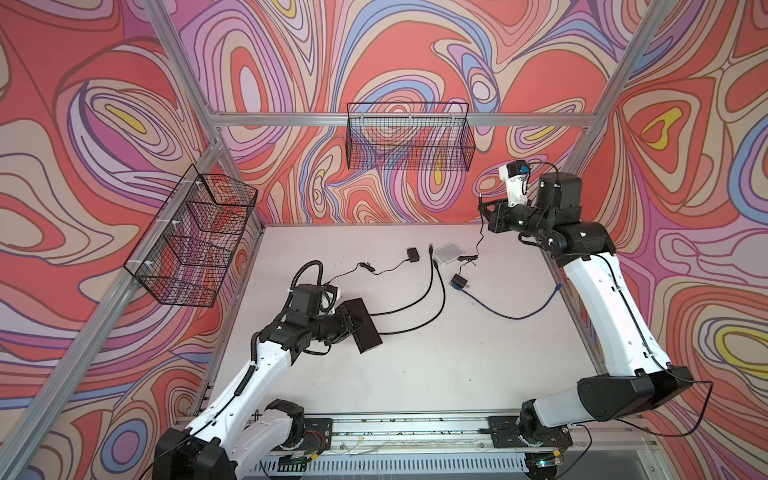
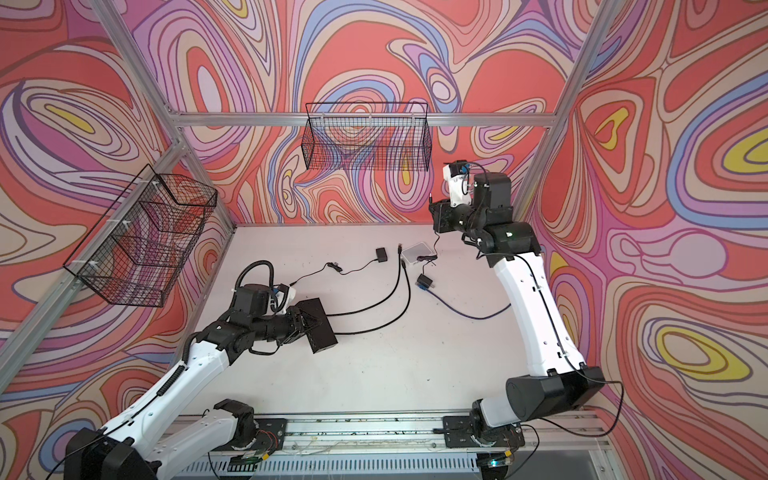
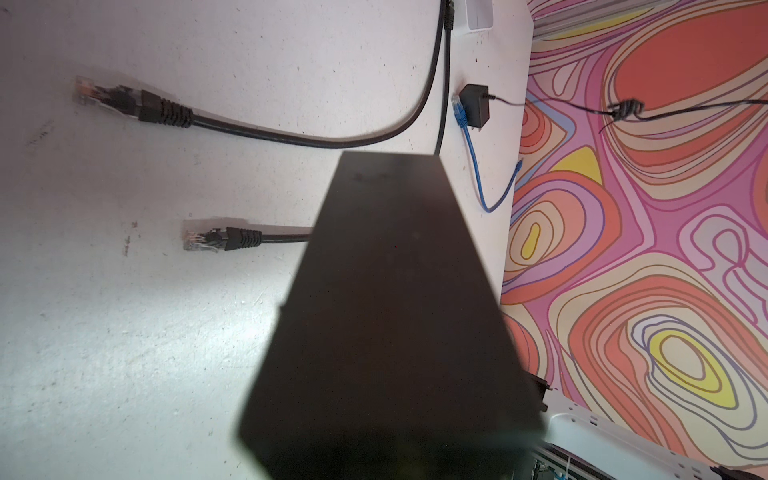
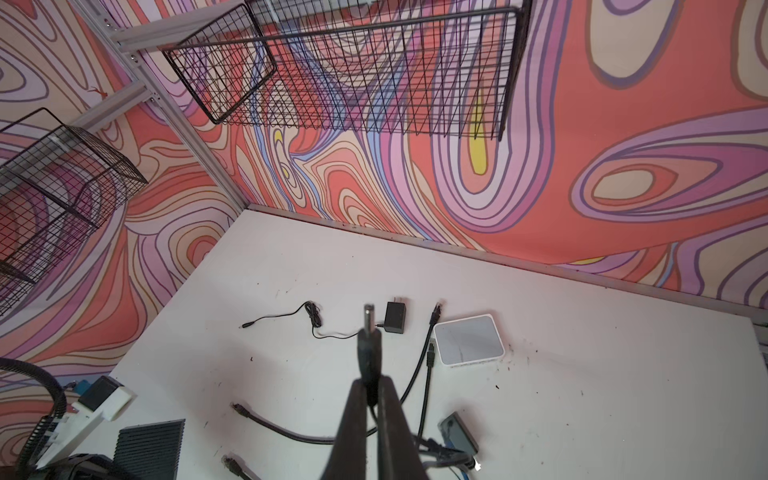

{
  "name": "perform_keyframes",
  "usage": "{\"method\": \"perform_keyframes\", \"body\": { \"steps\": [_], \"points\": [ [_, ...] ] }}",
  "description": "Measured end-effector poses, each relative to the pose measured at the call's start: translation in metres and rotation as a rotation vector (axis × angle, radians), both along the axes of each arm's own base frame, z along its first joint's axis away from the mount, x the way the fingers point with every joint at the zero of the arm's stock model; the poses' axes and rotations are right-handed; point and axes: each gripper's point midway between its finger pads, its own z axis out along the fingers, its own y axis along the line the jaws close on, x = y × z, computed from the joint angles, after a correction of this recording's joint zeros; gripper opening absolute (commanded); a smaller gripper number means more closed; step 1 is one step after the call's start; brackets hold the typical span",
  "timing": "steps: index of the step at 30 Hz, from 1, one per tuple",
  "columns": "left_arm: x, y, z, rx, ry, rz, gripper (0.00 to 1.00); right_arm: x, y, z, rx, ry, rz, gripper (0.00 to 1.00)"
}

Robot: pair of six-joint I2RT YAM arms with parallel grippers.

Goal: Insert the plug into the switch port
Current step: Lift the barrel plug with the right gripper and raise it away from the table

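My left gripper (image 1: 352, 325) (image 2: 306, 324) is shut on a flat black switch (image 1: 365, 327) (image 2: 319, 327), holding it tilted well above the table at the left. In the left wrist view the switch (image 3: 395, 311) fills the middle and hides the jaws. My right gripper (image 1: 482, 206) (image 2: 432, 206) is raised at the back right, shut on a black barrel plug (image 1: 478, 195) (image 4: 368, 332) whose metal tip points upward, past the fingertips (image 4: 357, 399). The plug's thin wire (image 1: 481, 243) hangs down to the table. No port on the switch shows in any view.
On the table lie a small white box (image 1: 449, 253), a black power adapter (image 1: 412, 254), another adapter (image 1: 459, 282) beside a blue cable (image 1: 511, 313), and two black network cables (image 1: 434, 299). Wire baskets hang on the back wall (image 1: 409, 137) and the left wall (image 1: 195, 237).
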Motion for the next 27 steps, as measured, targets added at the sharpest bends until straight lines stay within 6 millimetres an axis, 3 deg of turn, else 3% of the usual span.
{"method": "perform_keyframes", "body": {
  "steps": [7, 27],
  "points": [
    [-0.001, 0.000, -0.012, 0.006, 0.021, 0.000, 0.13, 0.001, 0.004, -0.002, 0.009, 0.017, 0.016, 0.00],
    [0.002, -0.001, -0.011, 0.000, 0.007, 0.000, 0.13, -0.011, 0.025, 0.006, 0.039, 0.028, 0.097, 0.00]
  ]
}}
